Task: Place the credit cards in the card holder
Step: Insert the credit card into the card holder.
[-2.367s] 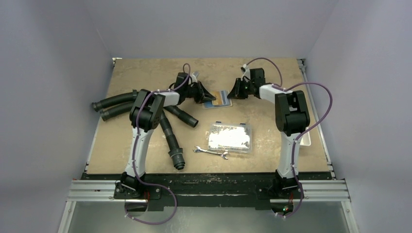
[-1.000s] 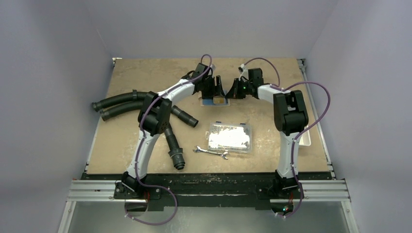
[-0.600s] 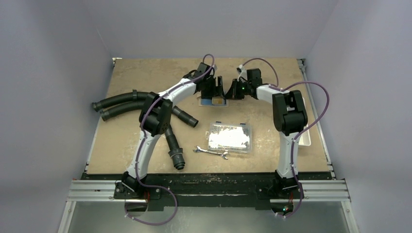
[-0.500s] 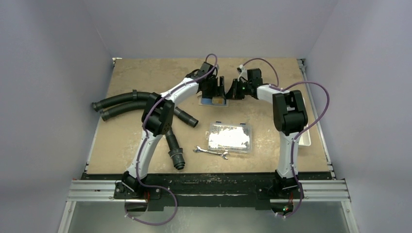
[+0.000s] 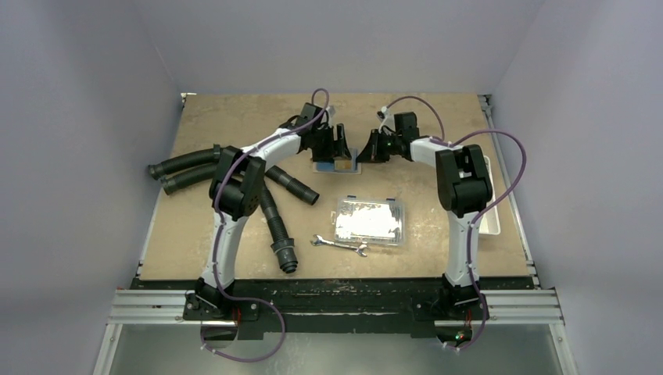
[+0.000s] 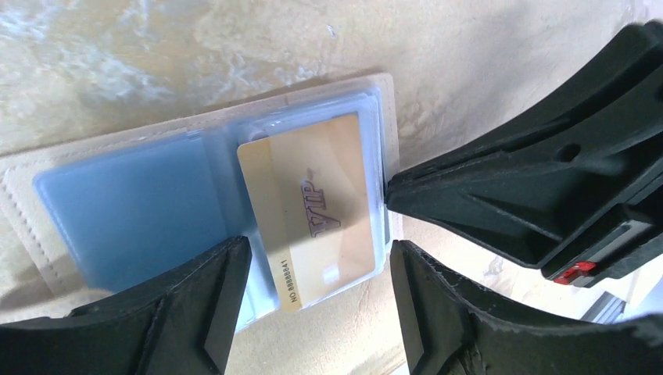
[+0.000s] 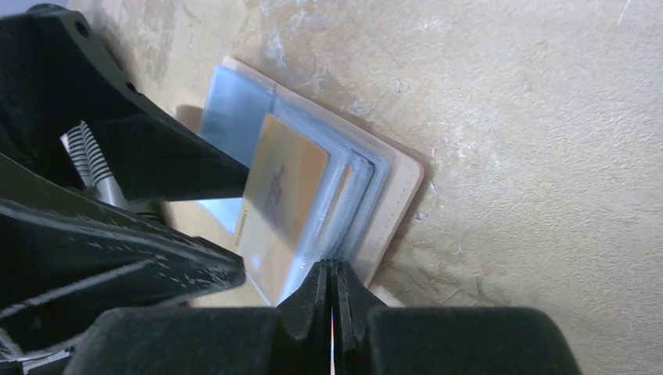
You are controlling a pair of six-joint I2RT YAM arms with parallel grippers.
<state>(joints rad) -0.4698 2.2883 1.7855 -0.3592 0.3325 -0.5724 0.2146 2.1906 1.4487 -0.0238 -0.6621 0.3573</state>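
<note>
Left wrist view: left fingers (image 6: 195, 305), spread apart, straddle a gold card (image 6: 309, 195) on the open card holder (image 6: 117, 211); right fingers (image 7: 258, 336), pressed together, touch the holder's edge.

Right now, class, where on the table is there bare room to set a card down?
Bare: the far-left corner behind the hoses; the near-left patch beside the hoses. Crowded: the card holder, left gripper and right gripper flanking it.
</note>
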